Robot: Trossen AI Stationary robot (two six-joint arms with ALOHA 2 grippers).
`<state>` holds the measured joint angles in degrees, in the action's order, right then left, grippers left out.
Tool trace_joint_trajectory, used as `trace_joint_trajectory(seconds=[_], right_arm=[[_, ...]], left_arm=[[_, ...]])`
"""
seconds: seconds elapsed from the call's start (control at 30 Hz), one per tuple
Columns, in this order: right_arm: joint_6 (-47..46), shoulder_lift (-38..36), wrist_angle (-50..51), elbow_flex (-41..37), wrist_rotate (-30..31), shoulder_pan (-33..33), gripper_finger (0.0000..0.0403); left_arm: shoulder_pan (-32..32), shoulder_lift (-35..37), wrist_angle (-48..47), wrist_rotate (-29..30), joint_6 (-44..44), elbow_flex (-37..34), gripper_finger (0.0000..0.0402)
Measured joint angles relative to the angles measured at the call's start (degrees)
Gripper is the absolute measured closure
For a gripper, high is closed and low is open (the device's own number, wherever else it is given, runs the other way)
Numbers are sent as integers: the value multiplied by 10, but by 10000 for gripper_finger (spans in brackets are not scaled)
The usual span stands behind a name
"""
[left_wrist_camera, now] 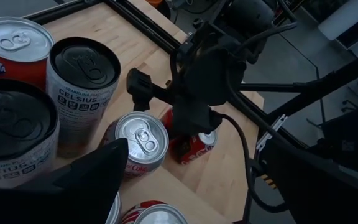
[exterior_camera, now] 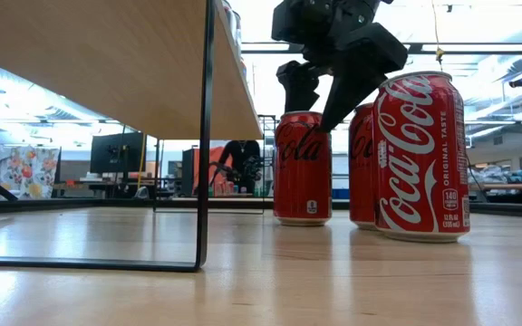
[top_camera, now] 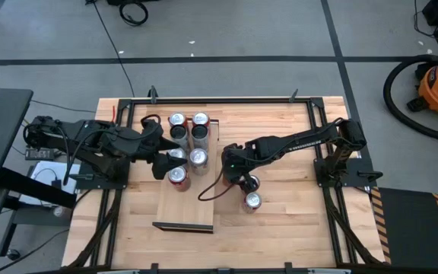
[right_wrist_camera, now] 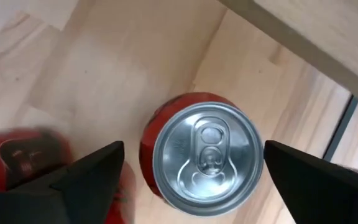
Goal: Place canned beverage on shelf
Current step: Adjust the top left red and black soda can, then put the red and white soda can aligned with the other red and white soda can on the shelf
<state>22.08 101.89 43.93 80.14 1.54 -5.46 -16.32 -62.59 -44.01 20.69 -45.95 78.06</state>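
A red Coca-Cola can stands upright on the tabletop just right of the shelf. My right gripper hangs open above it, pointing steeply down, one finger on either side of the can's top with a gap on each side. In the low view this can is the leftmost of three, under my right gripper. My left gripper is open above the shelf's far half, beside several upright cans standing there.
Two more red cans stand on the table close to the right of the straddled one. The shelf's near half is bare, with a dark lip at its near end. A black frame runs along the table's edges.
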Motion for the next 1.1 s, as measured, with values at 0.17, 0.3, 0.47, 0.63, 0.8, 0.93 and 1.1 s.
trace_joint_trajectory(seconds=[0.17, 0.3, 0.47, 0.63, 0.8, 0.93, 1.1], right_arm=[[-80, 0, 29, 28, 5, -2, 6], [-154, 0, 86, 70, 38, -8, 4], [-256, -1, 152, 128, 18, -35, 6], [-425, -1, 168, 143, -12, -78, 6], [-628, -1, 212, 143, 9, -116, 7], [-750, -1, 253, 143, 41, -148, 7], [-870, -1, 292, 141, 72, -176, 7]], left_arm=[[0, 0, 0, -1, -16, 0, 13], [0, 0, 0, -20, -18, 0, 13], [0, 0, -10, -38, -12, 0, 13], [1, 0, -9, -40, 1, 0, 13], [1, 0, -8, -44, 3, 0, 13], [1, 0, -8, -64, 3, 0, 13], [1, 0, -8, -80, 3, 0, 13]])
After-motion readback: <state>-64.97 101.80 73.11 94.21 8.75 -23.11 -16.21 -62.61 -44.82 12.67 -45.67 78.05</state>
